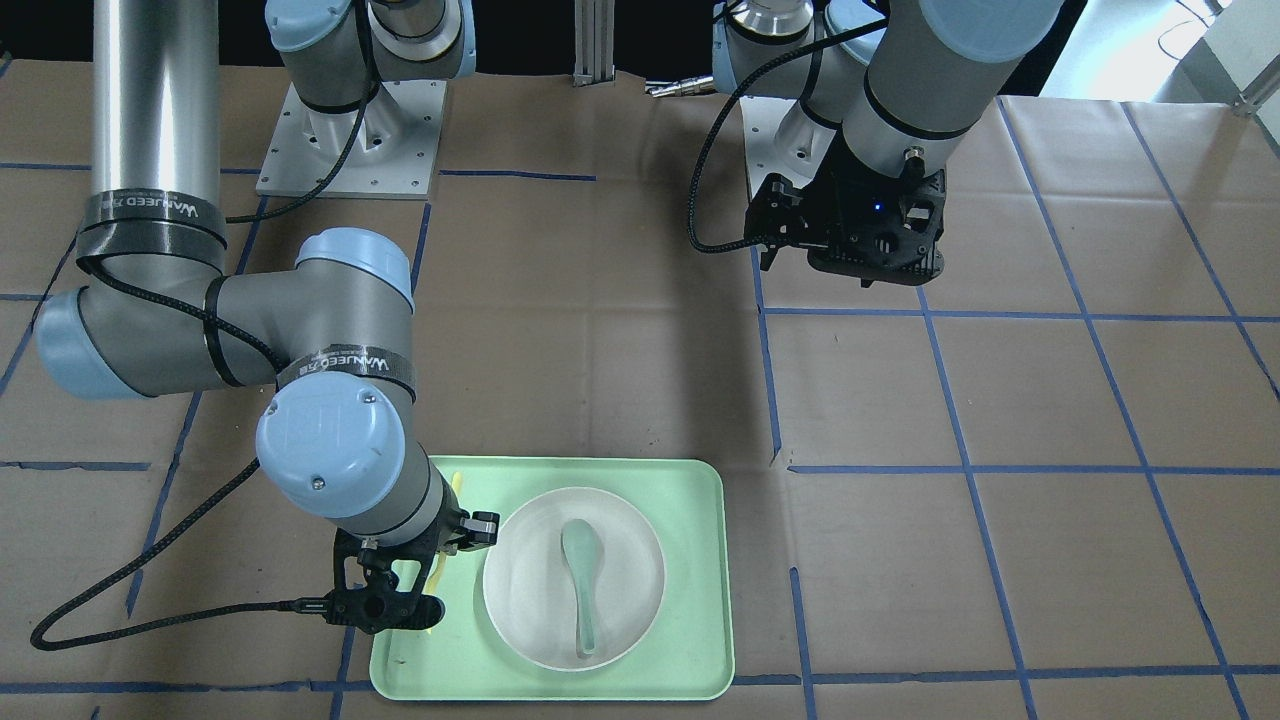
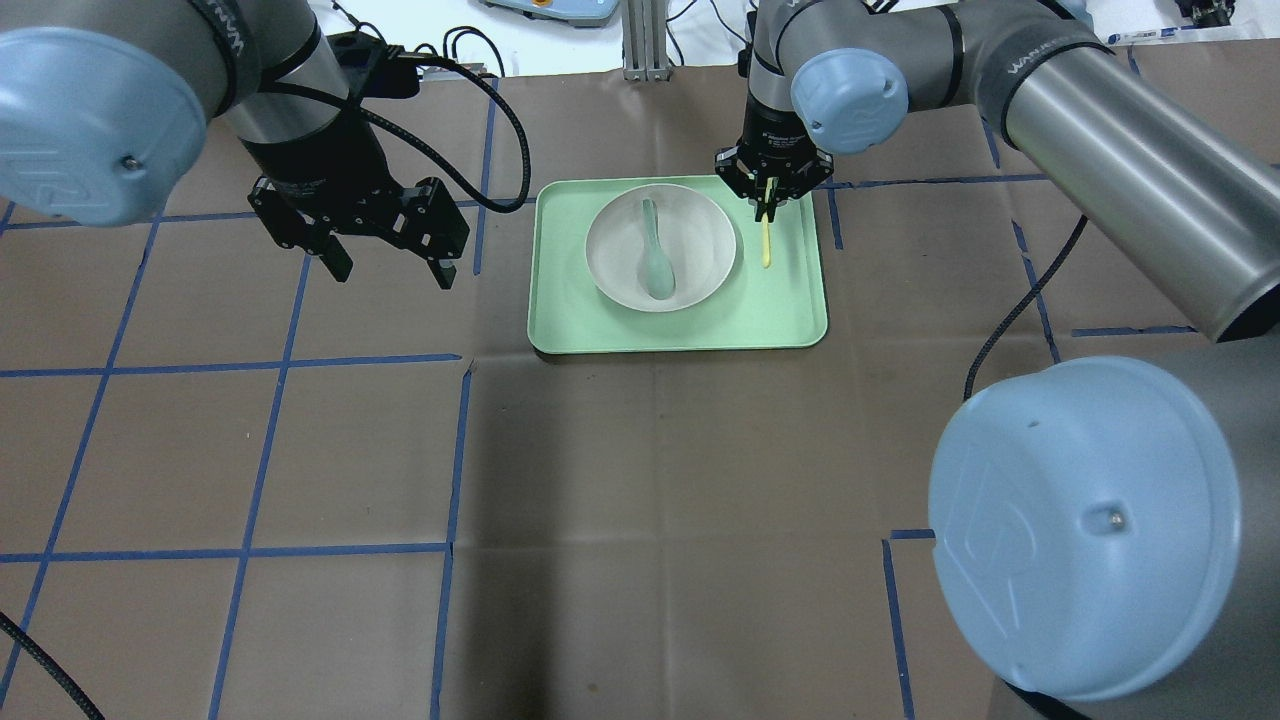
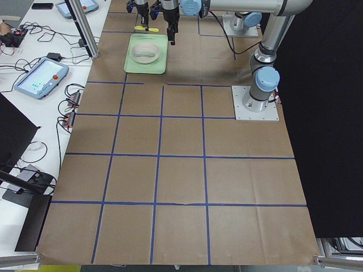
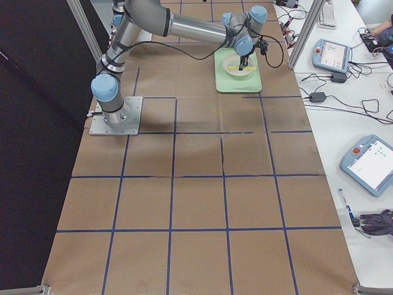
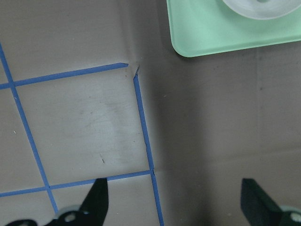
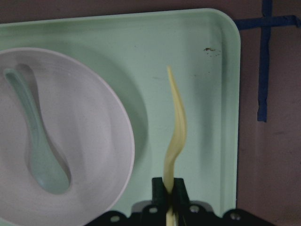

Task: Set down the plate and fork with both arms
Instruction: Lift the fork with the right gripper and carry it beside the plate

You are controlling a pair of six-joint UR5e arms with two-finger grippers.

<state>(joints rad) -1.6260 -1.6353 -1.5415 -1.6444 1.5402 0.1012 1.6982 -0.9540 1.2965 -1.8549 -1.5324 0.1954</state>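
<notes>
The off-white plate (image 2: 702,240) sits in the light-green tray (image 2: 790,315) with a grey-green spoon (image 2: 655,262) lying in it. My right gripper (image 2: 768,197) hangs over the tray's right strip beside the plate, shut on the middle of the pale-yellow fork (image 2: 767,245). In the right wrist view the fork (image 6: 177,127) sticks out from the gripper (image 6: 169,189) low over the tray; I cannot tell whether its tip touches. My left gripper (image 2: 392,262) stands open and holds nothing, over bare table left of the tray, and it (image 5: 176,202) also shows in the left wrist view.
Brown paper with a blue tape grid (image 2: 455,450) covers the table. The two arm bases (image 1: 350,140) stand at the robot's side. Tablets and cables (image 3: 42,76) lie on side benches beyond the table's edge.
</notes>
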